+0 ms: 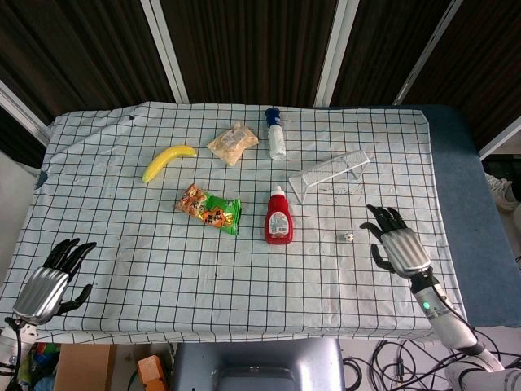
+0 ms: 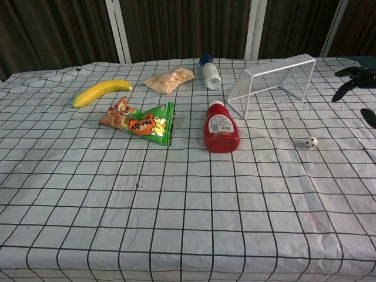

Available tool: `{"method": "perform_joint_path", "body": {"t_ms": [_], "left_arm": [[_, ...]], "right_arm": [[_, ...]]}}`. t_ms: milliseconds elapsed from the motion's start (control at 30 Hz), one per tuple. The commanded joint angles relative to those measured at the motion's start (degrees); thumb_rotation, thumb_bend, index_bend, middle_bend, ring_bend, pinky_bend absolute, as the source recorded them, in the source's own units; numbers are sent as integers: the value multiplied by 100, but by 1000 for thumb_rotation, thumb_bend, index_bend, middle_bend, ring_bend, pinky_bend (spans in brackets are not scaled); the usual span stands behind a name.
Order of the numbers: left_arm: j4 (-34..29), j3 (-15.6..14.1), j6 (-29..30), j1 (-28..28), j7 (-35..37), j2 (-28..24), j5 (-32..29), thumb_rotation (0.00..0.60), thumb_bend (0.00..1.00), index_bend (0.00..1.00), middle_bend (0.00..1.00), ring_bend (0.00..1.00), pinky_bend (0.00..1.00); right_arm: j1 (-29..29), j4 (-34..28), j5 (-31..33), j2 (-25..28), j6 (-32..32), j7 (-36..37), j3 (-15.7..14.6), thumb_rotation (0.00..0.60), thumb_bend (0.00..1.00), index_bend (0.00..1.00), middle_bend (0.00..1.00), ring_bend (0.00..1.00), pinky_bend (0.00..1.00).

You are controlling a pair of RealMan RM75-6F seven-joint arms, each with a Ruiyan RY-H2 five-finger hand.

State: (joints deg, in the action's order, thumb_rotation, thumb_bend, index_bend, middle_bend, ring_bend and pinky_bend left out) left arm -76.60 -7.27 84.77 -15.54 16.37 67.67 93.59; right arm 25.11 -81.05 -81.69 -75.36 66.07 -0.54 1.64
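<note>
Head view. Right hand (image 1: 399, 247) near the right edge of the checked tablecloth (image 1: 122, 220), fingers spread, holding nothing. Nearest thing: a small soccer-ball toy (image 1: 348, 237), just to its left, not touching. Left hand (image 1: 50, 279) at the front-left corner of the cloth, fingers apart, nothing in it.

Mid-table: red ketchup bottle (image 1: 278, 216) lying flat, cap toward the far side. Left of it a green-and-orange snack bag (image 1: 211, 209). Farther back: banana (image 1: 168, 160), clear packet of pale snacks (image 1: 234, 142), white bottle with blue cap (image 1: 276, 133) lying down. Small white wire goal (image 1: 330, 173) between ketchup bottle and far-right corner.
</note>
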Motion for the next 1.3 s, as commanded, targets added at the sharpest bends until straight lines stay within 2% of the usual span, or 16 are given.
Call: {"method": "perform_joint_path", "body": {"t_ms": [33,200,500,933,1000,1033,1133,1167,1233,1300], "left_arm": [[189,96,17,94,221,81,75,600,423,0,116,9,51],[221,107,30,105,259,102,180,600,421,0,116,9,50],[248,154,-36,127,309,97,190,600,422,0,116,9,50],[234,185,-83,158,351,72,232,600,423,0,116,9,50],[227,193,-72,169,366,65,236,600,422,0,116,9,50],[229,192,-70,175,363,64,240,600,422,0,116,9,50],[234,193,-72,190,361,64,249,600,423,0,117,9,50],[234,196,-68,194,365,63,251,600,423,0,116,9,50],[236,198,-45,209,369,59,262,600,423,0,116,9,50],[236,197,-8,232,370,54,278,600,424,0,116,9,50]], "right_arm": [[-55,507,183,-313,-222,-108,-3,600,626,331,0,0,0],[-21,1103,257,-779,-371,-149,28,600,642,438,0,0,0],[105,1625,184,-1239,-660,41,21,600,641,419,0,0,0],[189,1984,132,-1570,-808,204,67,600,641,400,0,0,0],[225,2072,181,-1662,-880,224,110,600,641,368,0,0,0],[239,2111,238,-1696,-930,176,140,600,641,318,0,0,0],[276,2214,529,-1798,-1028,-314,297,600,641,59,0,0,0],[273,2221,616,-1835,-981,-460,368,600,641,10,0,0,0],[254,2222,729,-1912,-776,-612,529,600,607,0,0,0,0],[214,2154,703,-1936,-441,-508,679,600,475,0,0,0,0]]}}
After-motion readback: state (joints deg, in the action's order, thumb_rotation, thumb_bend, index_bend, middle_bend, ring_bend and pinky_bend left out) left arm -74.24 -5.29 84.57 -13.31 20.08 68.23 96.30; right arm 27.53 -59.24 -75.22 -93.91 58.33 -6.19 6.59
